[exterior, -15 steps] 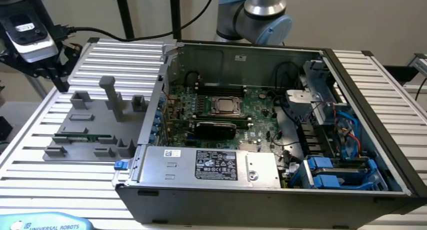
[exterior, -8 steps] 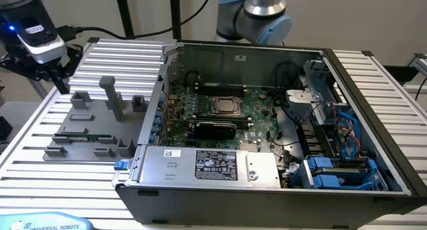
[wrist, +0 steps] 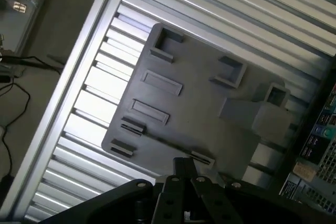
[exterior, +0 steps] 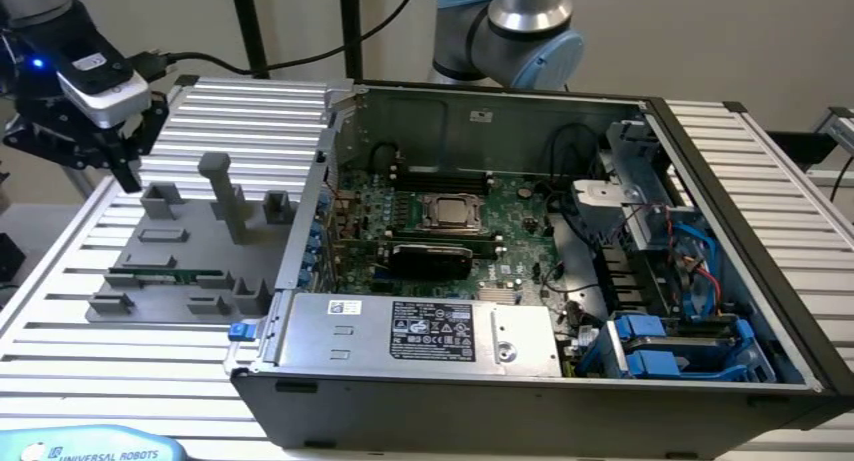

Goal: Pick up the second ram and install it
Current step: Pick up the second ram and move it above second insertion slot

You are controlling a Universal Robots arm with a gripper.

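Exterior view: up front, the open computer case (exterior: 534,396) sits on the slatted desk (exterior: 80,351), with its motherboard (exterior: 454,221) exposed. Just to the exterior view's left of it, the grey fixture plate (exterior: 187,249) carries the second ram (exterior: 167,275), 1 green stick resting in the plate's near part, untouched. Further back, the end effector (exterior: 128,176) hovers over the plate's far corner, well apart from the ram. In the wrist view, its 2 fingers (wrist: 180,169) are pressed together, gripping nothing.
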